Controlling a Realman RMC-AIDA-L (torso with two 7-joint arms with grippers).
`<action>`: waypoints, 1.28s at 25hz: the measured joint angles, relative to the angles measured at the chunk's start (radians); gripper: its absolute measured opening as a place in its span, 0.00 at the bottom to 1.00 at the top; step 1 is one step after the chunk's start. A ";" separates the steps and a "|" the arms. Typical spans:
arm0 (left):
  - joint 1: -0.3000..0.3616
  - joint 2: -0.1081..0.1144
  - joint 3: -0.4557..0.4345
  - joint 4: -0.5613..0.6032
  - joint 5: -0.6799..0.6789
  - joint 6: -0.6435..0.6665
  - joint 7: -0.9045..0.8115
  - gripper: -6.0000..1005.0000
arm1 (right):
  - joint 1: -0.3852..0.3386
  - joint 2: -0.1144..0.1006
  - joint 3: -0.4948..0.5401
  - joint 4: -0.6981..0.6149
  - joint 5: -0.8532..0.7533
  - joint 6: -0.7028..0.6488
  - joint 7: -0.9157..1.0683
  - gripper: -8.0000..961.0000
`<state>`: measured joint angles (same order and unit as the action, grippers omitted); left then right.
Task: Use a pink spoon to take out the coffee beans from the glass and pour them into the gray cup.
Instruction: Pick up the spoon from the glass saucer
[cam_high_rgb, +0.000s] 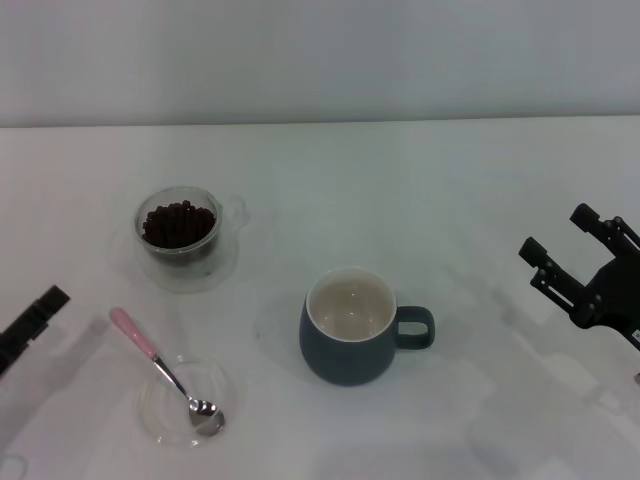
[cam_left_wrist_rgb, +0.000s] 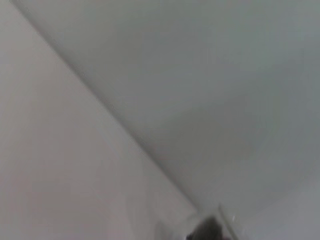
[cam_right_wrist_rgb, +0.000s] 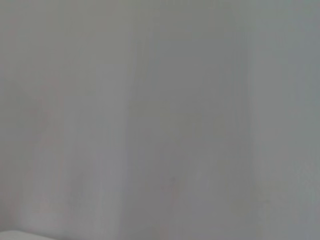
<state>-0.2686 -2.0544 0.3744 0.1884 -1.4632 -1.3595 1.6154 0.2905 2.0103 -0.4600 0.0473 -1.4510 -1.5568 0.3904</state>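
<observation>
Hovering at the table's (cam_high_rgb: 480, 200) right edge, the right gripper (cam_high_rgb: 566, 254) is spread, holding nothing. Left gripper's (cam_high_rgb: 35, 318) fingers unclear. The pink spoon (cam_high_rgb: 160, 370) lies just right of it.

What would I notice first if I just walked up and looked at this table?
Probably the gray cup in the middle, empty and cream-white inside. Behind it to the left stands the glass full of dark coffee beans. Near the front left, the pink spoon lies with its bowl on a clear saucer.

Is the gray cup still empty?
Empty: the gray cup shows only its bare cream inside; the coffee beans are all in the glass.
</observation>
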 joint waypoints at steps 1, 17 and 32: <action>-0.006 0.004 0.000 0.001 0.021 0.010 -0.012 0.89 | 0.001 0.000 0.000 0.000 0.000 0.000 0.000 0.84; -0.149 0.066 0.002 0.014 0.309 0.070 -0.164 0.88 | -0.002 0.001 0.008 0.027 0.005 -0.007 -0.001 0.84; -0.234 0.068 0.001 0.054 0.466 0.096 -0.271 0.85 | -0.005 0.001 0.034 0.035 0.014 -0.001 -0.002 0.84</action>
<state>-0.5023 -1.9866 0.3755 0.2424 -0.9977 -1.2630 1.3447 0.2851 2.0110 -0.4263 0.0824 -1.4373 -1.5573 0.3883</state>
